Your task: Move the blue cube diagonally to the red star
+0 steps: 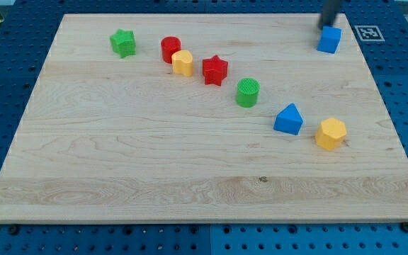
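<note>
Dark rod, no claw, grips nothing; my tip [326, 26] sits just above blue cube [329, 40] at board [119, 184] top right. Red star [214, 70] well apart to left, btwn yellow block [183, 63] & green cylinder [247, 93].

On the wooden bench [119, 177], a green star [123, 42] sits toward the view's top left. A red cylinder [170, 48] touches a yellow block [183, 63]. Further right lie a green cylinder [247, 93], a blue triangular block [289, 119] and a yellow hexagonal block [330, 133].
</note>
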You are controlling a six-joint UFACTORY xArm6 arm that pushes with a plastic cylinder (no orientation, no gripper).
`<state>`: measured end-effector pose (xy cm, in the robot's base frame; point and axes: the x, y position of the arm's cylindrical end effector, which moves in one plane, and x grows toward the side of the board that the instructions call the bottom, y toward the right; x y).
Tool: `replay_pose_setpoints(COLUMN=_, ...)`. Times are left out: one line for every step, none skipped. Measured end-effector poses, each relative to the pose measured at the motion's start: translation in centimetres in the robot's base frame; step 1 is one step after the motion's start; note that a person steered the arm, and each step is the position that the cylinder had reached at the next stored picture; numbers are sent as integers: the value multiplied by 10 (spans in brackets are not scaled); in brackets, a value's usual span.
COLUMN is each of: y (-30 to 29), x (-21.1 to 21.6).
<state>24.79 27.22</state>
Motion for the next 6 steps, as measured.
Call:
replay_pose_setpoints(y=32, x=35)
replay_pose_setpoints(y=1, x=39)
replay_pose_setpoints(y=-86, x=38)
replay_pose_setpoints(y=-152, x=37)
replay_pose_setpoints(y=-150, x=37)
replay_pose_setpoints(y=-114, x=37)
